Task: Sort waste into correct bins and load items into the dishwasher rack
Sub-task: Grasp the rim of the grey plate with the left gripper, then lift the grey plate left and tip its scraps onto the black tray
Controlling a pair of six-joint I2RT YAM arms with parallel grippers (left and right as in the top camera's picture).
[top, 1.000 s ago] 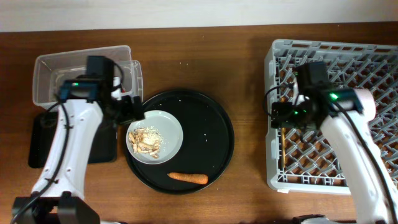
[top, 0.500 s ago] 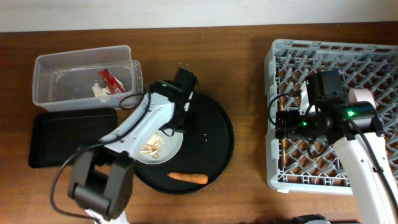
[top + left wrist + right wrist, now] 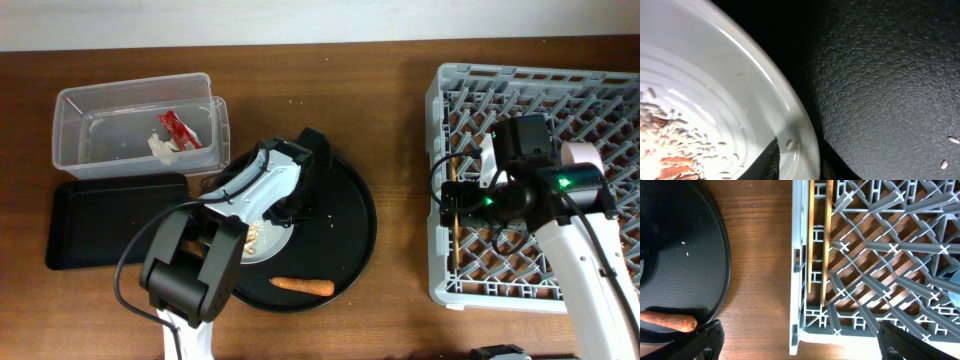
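The pale grey plate [image 3: 715, 90] sits on the round black tray [image 3: 880, 90] with beige food scraps [image 3: 670, 145] on it. My left gripper [image 3: 800, 162] is shut on the plate's right rim, one finger inside the rim and one outside. From above, the left gripper [image 3: 298, 202] and its arm hide most of the plate [image 3: 262, 242]. An orange carrot [image 3: 302, 286] lies at the tray's front. The clear tub [image 3: 95, 105] holds the red wrapper [image 3: 180, 128] and the white tissue [image 3: 160, 147]. My right gripper [image 3: 805, 342] hangs open over the left front corner of the dishwasher rack [image 3: 797, 280], beside the chopsticks [image 3: 820, 240] lying in the rack.
The shallow black rectangular tray [image 3: 100, 225] lies in front of the tub. A whitish-pink bowl [image 3: 580, 158] stands in the rack [image 3: 540, 90], partly behind my right arm. Bare wooden table separates the round tray [image 3: 350, 215] from the rack.
My left arm swung from beside the tub across to the plate's right rim, and its jaws closed on the rim. The right arm shifted slightly and stayed open.
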